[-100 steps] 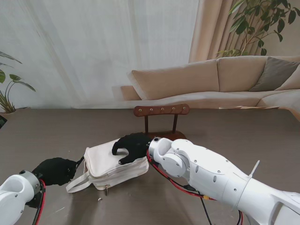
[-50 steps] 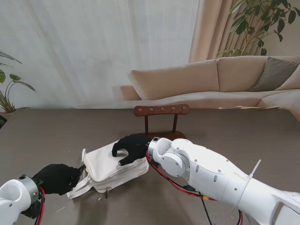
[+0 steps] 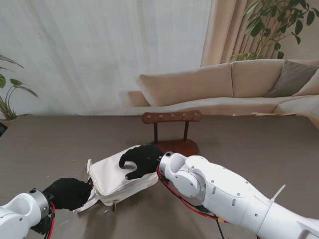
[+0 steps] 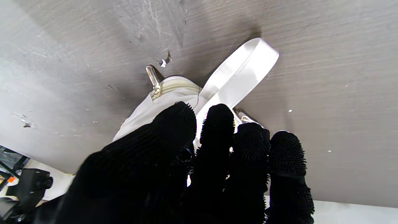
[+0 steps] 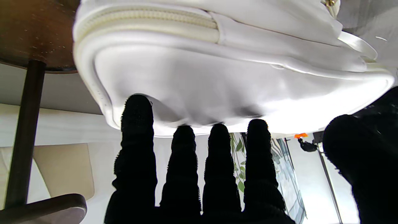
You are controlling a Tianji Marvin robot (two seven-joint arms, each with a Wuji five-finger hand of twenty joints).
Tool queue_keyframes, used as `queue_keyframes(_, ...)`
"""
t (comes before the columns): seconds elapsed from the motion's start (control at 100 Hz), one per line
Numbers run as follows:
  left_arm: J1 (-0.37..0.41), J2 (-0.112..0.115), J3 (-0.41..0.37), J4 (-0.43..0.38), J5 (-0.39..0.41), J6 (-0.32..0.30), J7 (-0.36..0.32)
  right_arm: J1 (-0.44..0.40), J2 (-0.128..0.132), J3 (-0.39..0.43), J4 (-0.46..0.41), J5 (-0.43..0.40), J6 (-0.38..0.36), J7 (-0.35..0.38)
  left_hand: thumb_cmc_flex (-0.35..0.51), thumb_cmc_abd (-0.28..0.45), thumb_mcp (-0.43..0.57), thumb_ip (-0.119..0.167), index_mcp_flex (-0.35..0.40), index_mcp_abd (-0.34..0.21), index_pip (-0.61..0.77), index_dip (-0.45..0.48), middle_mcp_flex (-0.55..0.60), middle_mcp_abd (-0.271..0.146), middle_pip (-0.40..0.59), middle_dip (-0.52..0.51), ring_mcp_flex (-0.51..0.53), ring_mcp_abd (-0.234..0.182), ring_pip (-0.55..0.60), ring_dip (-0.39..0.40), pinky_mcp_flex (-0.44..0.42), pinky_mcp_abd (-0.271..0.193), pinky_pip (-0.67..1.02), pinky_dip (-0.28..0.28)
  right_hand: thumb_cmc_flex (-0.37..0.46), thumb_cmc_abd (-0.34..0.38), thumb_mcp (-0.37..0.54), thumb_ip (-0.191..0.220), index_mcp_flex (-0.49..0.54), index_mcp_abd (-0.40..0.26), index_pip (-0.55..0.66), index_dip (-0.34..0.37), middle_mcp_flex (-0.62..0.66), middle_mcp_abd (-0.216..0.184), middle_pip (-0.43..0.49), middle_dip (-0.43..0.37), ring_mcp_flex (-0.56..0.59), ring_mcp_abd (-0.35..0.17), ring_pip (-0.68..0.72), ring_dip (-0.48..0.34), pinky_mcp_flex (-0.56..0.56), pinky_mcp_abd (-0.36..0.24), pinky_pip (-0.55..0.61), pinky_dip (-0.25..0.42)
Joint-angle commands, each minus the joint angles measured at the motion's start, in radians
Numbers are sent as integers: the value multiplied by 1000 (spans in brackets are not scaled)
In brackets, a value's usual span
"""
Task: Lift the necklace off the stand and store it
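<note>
Necklace: no necklace can be made out on the stand (image 3: pixel 172 130) or on the table (image 3: pixel 259 149); whether it is already inside the bag cannot be told.
Bag: the white bag (image 3: pixel 119 174) lies near the middle of the table, just in front of the stand, its long axis running from the near left towards the far right.
Right hand: the right hand (image 3: pixel 141 160) is laid flat on the bag's far right end, fingers (image 5: pixel 136 124) spread and pressed onto the top, nothing gripped.
Left hand: the left hand (image 3: pixel 70 193) is set at the bag's near left end, fingers (image 4: pixel 217 124) drawn together over the zip end beside the strap (image 4: pixel 239 73); what is pinched is hidden.
Deciding relation: the zip end is judged to lie directly under the left fingers, so the left hand is nearer, with the zip line running away towards the right hand.
Next move: a pull along that axis is judged likely, with the bag held down.
</note>
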Motion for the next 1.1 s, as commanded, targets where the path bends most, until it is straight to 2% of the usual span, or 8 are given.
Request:
queue_keyframes(0.0,12,-6,2,11,10,5,-16,-22,7,-4,-15,-10,-5,1,13,29,-9,13,36,-56,74,7,-5,-8,1,10,-11,-11,3,10,-20,-13,10,0,-42,21,-17,24,-35,2,-7,-8,-32,30,16,11,15,68,77,34,-438,11,-8,-30)
queue_keyframes(0.2,18,-12,8,25,18,17,24,-47,-4,4,-48,-56,-7,-74,13,27,-8,13,38,-54,75,6,-4,-8,0,10,-11,-8,3,11,-20,-13,10,1,-45,16,-22,24,-46,9,-12,-8,-52,34,19,12,-12,48,67,30,-441,6,-15,-28)
queue_keyframes(0.43,13,-13,20,31,29,19,35,10,-37,-66,12,-39,-17,-96,14,28,-8,13,36,-57,75,6,-5,-9,-1,11,-13,-8,2,11,-23,-14,9,1,-47,15,-21,25,-68,13,-12,-7,-78,29,17,10,-50,1,29,9,-456,-17,-39,-37)
queue_keyframes(0.64,17,-14,25,26,29,11,47,83,-77,-142,107,34,-38,-61,14,28,-8,12,36,-56,76,6,-7,-8,-2,12,-17,-8,1,11,-28,-15,9,2,-50,26,-31,26,-91,14,-14,-13,-84,10,-1,-1,-56,-40,-21,-22,-479,-46,-68,-56)
queue_keyframes(0.79,34,-14,28,0,31,-2,44,120,-99,-179,167,80,-34,-23,14,30,-10,12,35,-58,76,6,-11,-10,-3,13,-23,-8,1,12,-35,-19,11,3,-47,30,-31,28,-88,15,-12,-15,-70,4,-6,-4,-48,-46,-34,-31,-485,-53,-73,-61)
queue_keyframes(1.09,95,-14,18,-93,47,-21,19,151,-132,-225,256,129,-44,7,15,34,-16,13,30,-61,76,7,-14,-12,-3,18,-28,-16,6,18,-36,-24,16,7,-46,36,-31,29,-85,16,-10,-18,-55,1,-16,-9,-33,-48,-36,-33,-487,-61,-74,-65)
